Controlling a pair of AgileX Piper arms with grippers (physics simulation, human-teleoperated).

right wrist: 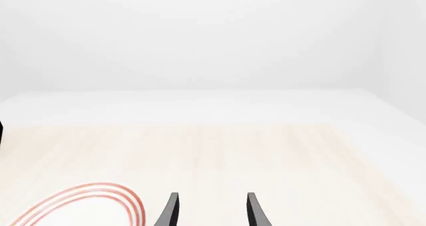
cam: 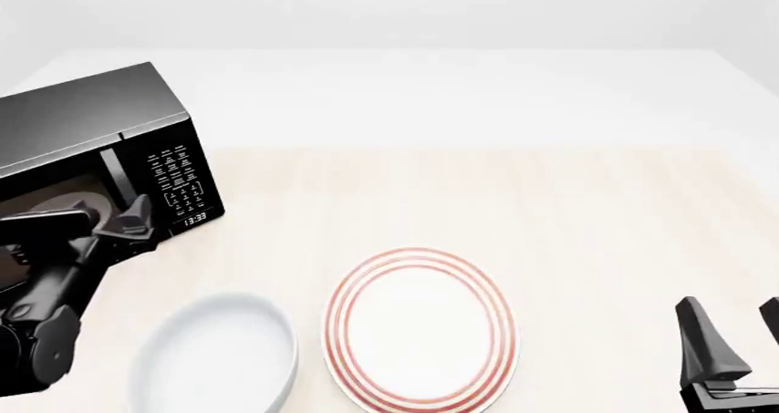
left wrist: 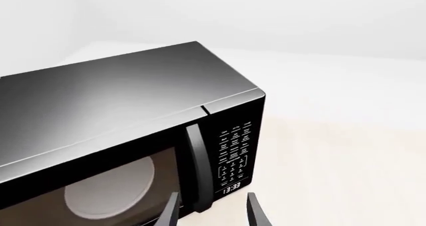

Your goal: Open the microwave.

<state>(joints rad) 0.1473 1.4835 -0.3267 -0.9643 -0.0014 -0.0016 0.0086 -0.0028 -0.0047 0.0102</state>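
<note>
The microwave (cam: 86, 126) is a glossy black box at the table's left, and its door is shut. In the left wrist view the microwave (left wrist: 119, 101) shows a vertical handle (left wrist: 195, 161), a keypad (left wrist: 236, 148) and a clock (left wrist: 231, 188) reading 13:33. My left gripper (left wrist: 213, 213) is open, its fingertips standing to either side of the handle's lower end, close in front of the door. I cannot tell whether they touch it. From the front, my left gripper (cam: 98, 220) sits low against the door face. My right gripper (cam: 736, 331) hangs open and empty at the near right.
A white plate with red rings (cam: 420, 329) lies near the front middle, and its rim (right wrist: 100, 196) shows in the right wrist view. A white bowl (cam: 219, 358) sits left of it, near my left arm. The light wooden tabletop (cam: 548, 212) stretches right of the microwave.
</note>
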